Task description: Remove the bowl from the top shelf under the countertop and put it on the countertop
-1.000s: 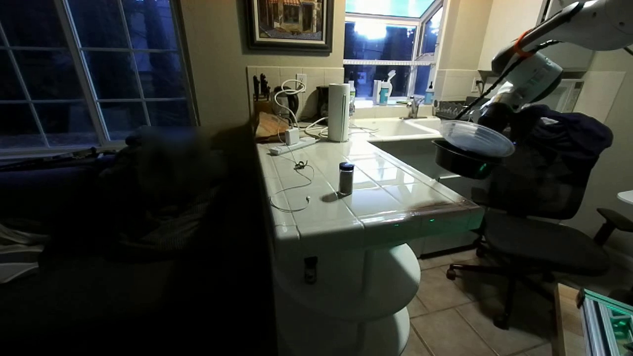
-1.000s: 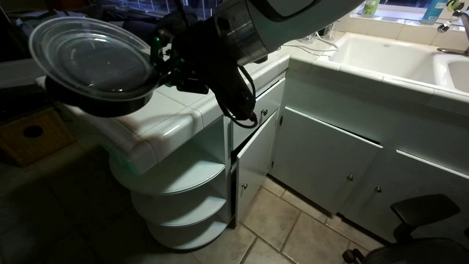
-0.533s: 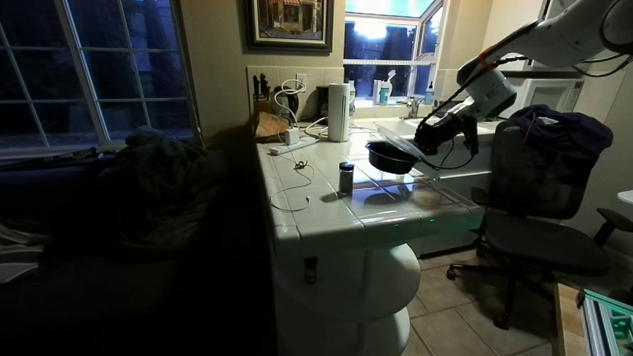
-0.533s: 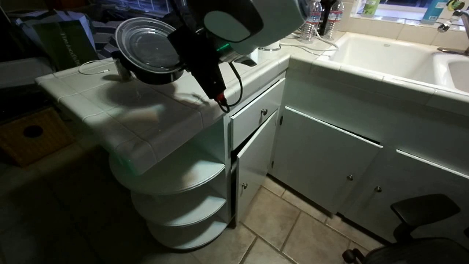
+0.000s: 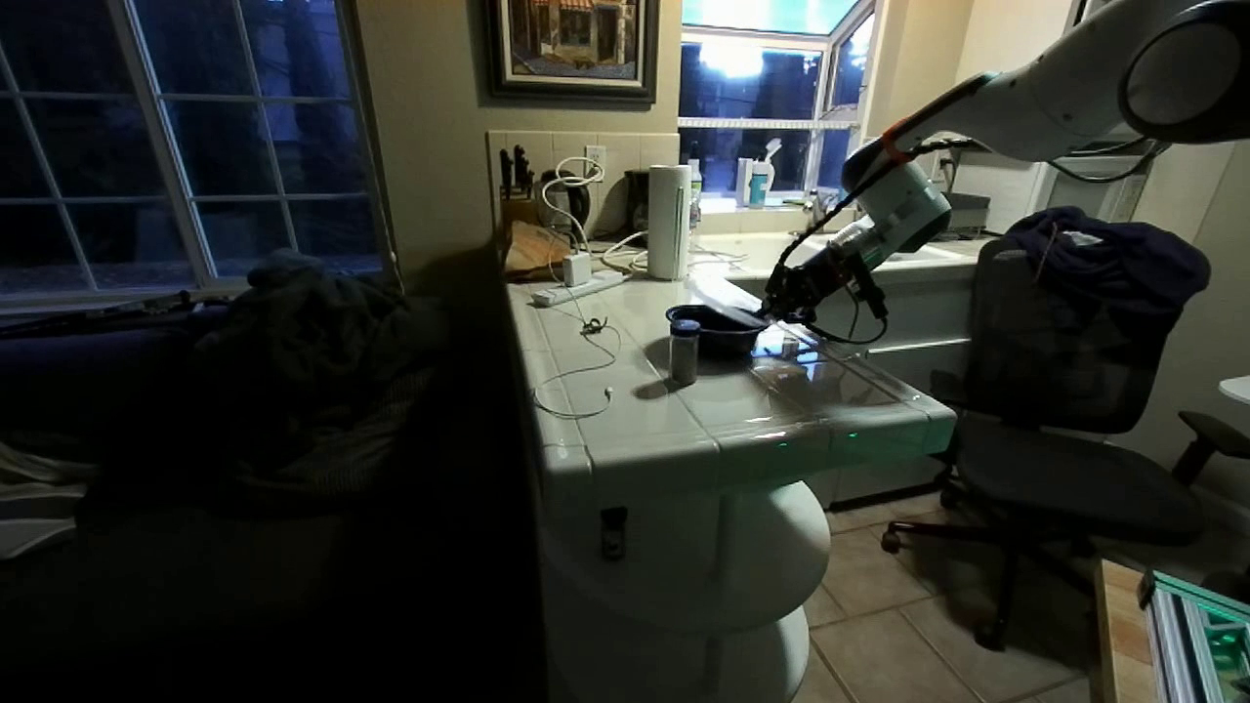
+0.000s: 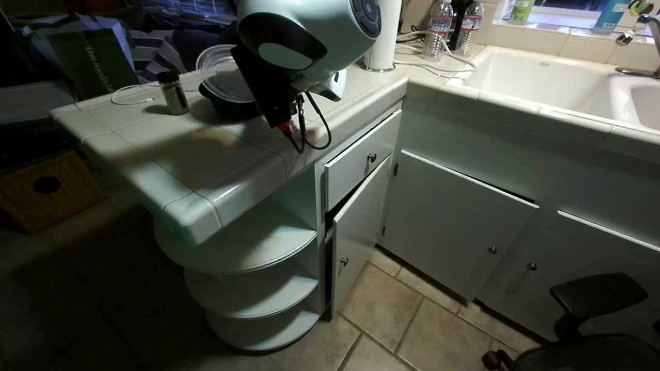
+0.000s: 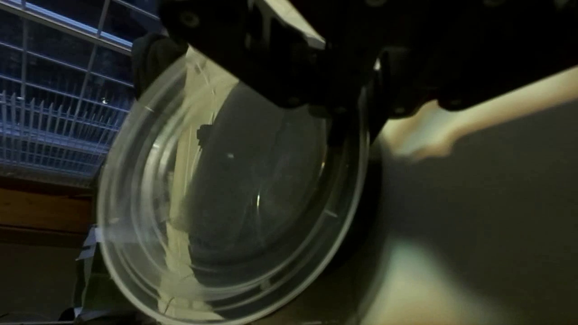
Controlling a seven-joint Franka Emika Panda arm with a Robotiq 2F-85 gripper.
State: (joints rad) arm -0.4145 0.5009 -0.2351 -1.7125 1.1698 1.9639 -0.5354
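The bowl is dark, with a clear plastic lid tilted over it. In an exterior view the bowl [image 5: 728, 342] is low over or on the white tiled countertop [image 5: 635, 434], partly behind a small jar. The other exterior view also shows it [image 6: 229, 109], partly hidden by the arm. My gripper [image 5: 768, 314] is starting to open on the near rim of the bowl and lid. In the wrist view the gripper [image 7: 354, 133] is at the edge, and the lid [image 7: 257, 194] covers most of the bowl. I cannot tell whether the bowl touches the tiles. The top shelf [image 6: 258, 247] is below the countertop's end.
The small jar [image 5: 684, 359] with a dark cap stands right beside the bowl. A thin white cable [image 5: 586, 410], a power strip [image 5: 578, 289] and a paper-towel roll [image 5: 669, 223] are on the counter. A cabinet door [image 6: 358, 242] stands ajar. An office chair [image 5: 1055, 351] stands beside the counter.
The gripper has carried the bowl and lid from beyond the countertop's end inward over the tiles and down, to beside the jar. It is starting to open on the rim.
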